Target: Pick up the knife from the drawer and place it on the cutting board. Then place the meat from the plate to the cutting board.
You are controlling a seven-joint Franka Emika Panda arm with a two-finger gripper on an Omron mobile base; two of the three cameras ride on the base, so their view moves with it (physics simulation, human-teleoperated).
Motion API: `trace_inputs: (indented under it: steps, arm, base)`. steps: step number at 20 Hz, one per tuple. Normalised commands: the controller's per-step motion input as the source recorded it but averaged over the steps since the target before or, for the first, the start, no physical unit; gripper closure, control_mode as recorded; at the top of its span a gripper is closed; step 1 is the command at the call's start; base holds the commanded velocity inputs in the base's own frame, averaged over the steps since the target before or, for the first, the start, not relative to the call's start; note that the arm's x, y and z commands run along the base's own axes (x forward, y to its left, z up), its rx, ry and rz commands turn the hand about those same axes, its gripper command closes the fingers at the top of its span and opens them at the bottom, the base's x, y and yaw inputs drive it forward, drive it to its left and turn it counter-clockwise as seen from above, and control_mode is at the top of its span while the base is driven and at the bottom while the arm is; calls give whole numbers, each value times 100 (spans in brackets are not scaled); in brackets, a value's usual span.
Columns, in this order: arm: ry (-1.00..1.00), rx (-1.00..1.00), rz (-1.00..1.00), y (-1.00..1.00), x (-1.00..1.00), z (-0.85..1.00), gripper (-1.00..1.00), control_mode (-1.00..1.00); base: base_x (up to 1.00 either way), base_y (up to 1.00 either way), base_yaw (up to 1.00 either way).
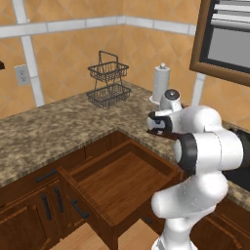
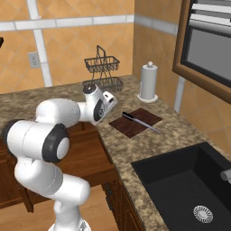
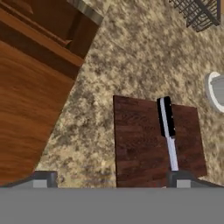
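The knife (image 2: 140,121) (image 3: 167,131), black handle and silver blade, lies flat on the dark reddish cutting board (image 2: 128,127) (image 3: 140,144) on the granite counter. My gripper (image 3: 111,180) hovers above the board's near edge, open wide with nothing between its fingertips; it is well short of the blade's end. The drawer (image 1: 117,180) (image 2: 85,153) (image 3: 30,96) stands pulled out beside the board, its wooden bottom bare. The plate and the meat are out of view.
A black wire basket (image 1: 108,80) (image 2: 103,70) and a paper towel roll (image 1: 161,83) (image 2: 148,81) stand at the back of the counter. A dark sink (image 2: 189,180) lies to the right of the board. A framed window (image 2: 207,40) hangs above.
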Motion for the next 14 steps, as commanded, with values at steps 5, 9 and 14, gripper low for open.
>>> trace_inputs:
  steps: [5, 9, 14]
  arm:
    - [16, 15, -40, 0, -98, 88, -100, -100]
    - [9, 27, -45, 0, -95, 62, -100, -100]
    - [0, 31, -40, 4, -100, 34, -100, -100]
  base:
    - [0, 0, 0]
    - [0, 0, 0]
    - [0, 0, 0]
